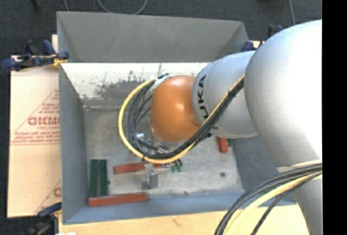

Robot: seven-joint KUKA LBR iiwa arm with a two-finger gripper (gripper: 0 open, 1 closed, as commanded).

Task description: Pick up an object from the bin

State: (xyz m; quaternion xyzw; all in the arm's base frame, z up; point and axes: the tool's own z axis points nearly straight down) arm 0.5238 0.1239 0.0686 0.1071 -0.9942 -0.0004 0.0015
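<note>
My gripper reaches down into the front middle of the bin from under the arm's orange cover. Its tip stands at the right end of a short flat red strip that lies on the floor pointing left; whether it touches the strip I cannot tell. A small green piece lies just right of the gripper. A longer red-brown bar lies along the front wall, below and left of the gripper.
A dark green rectangular block stands lengthwise near the front left corner. A small orange piece shows at the right, partly under the arm. The arm and its cables cover the bin's middle and right.
</note>
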